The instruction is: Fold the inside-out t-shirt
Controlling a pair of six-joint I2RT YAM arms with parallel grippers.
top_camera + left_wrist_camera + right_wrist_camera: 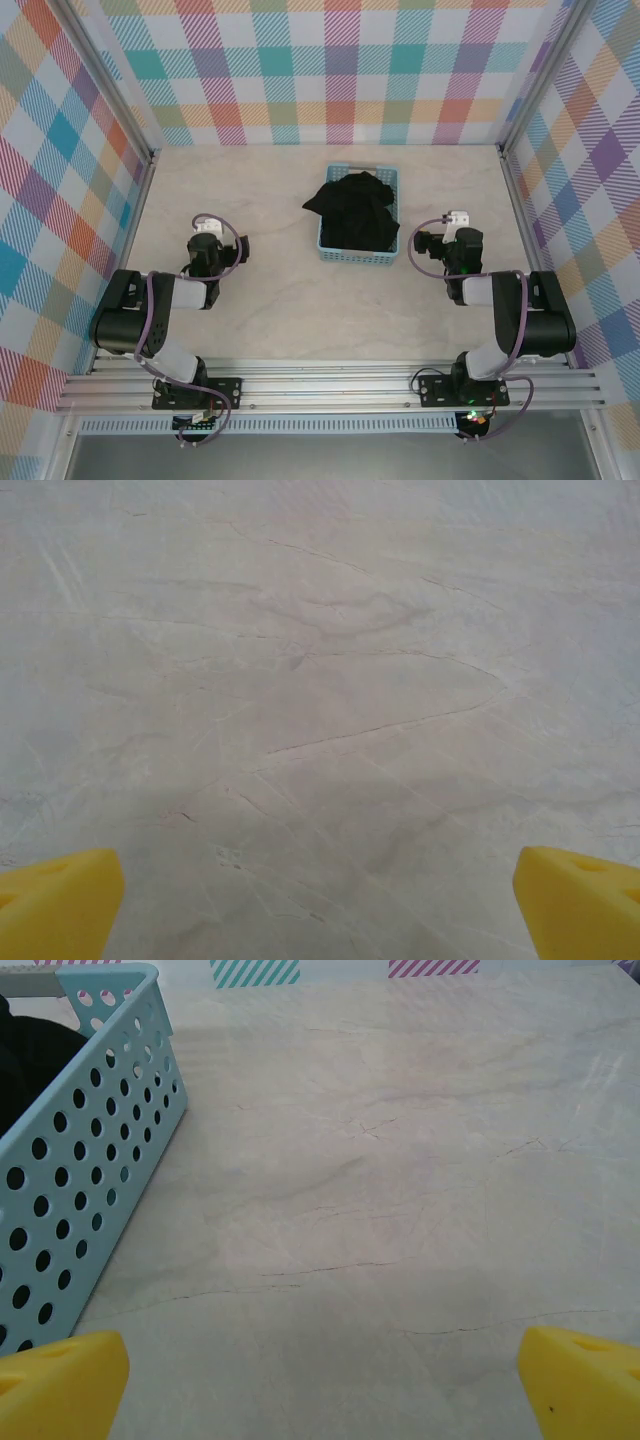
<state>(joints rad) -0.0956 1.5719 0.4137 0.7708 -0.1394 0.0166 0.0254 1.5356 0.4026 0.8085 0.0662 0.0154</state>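
While the garment lies heaped, progress: nothing is folded yet, and the task appears to be at its very start.
Inside-out t-shirt (352,210): a crumpled black heap in the blue basket (357,259), spilling over one rim; it lies left of the right claw and well off to the right of the left claw.
Left claw (207,232): released, yellow fingers (60,905) spread wide over bare surface (320,680), grasping nothing.
Right claw (455,228): released and empty, with the basket's perforated wall near on its left.
Left to do: lift the shirt out, spread it flat on the surface, then make every fold.
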